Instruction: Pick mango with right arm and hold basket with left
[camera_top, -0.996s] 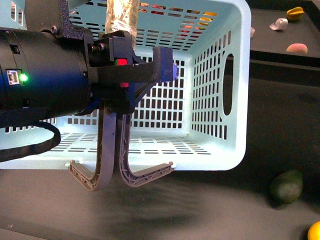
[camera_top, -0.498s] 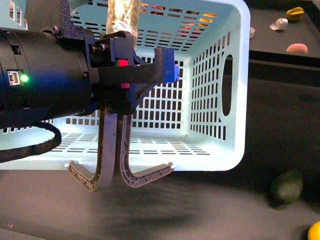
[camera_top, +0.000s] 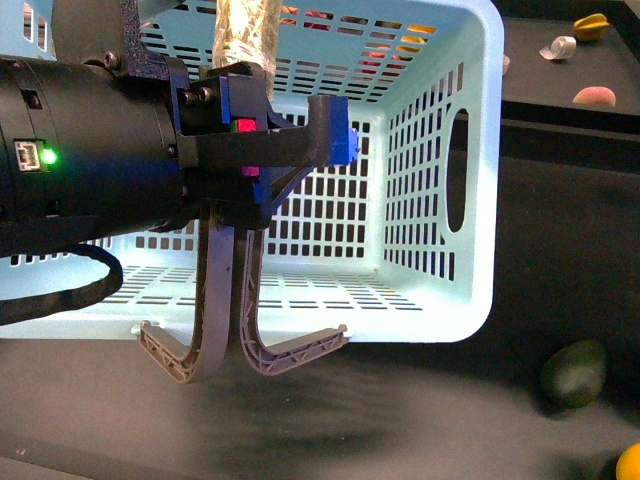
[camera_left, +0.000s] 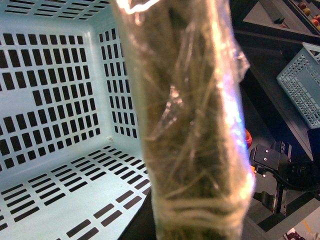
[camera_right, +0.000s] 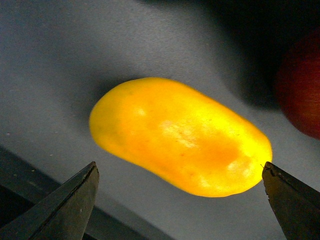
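The light turquoise basket (camera_top: 440, 300) fills the front view. The two grey-brown fingers of my left gripper (camera_top: 240, 190) are shut together at the end of the thick black arm (camera_top: 90, 150). In the left wrist view a plastic-wrapped fibrous bundle (camera_left: 190, 125) hides the jaws, with the basket's slotted inside (camera_left: 60, 100) behind it. The yellow-orange mango (camera_right: 180, 135) lies on a grey surface in the right wrist view. My right gripper (camera_right: 180, 164) is open, its black fingertips (camera_right: 82, 185) standing wide on either side of the mango without touching it. The mango (camera_top: 630, 464) also peeks in at the front view's lower right corner.
A dark green oval fruit (camera_top: 573, 372) lies right of the basket. A yellow star-shaped fruit (camera_top: 590, 25), a white object (camera_top: 557, 47) and a pinkish fruit (camera_top: 598, 96) sit at the back right. A dark red fruit (camera_right: 302, 90) lies beside the mango. A second teal basket (camera_left: 302, 82) stands further off.
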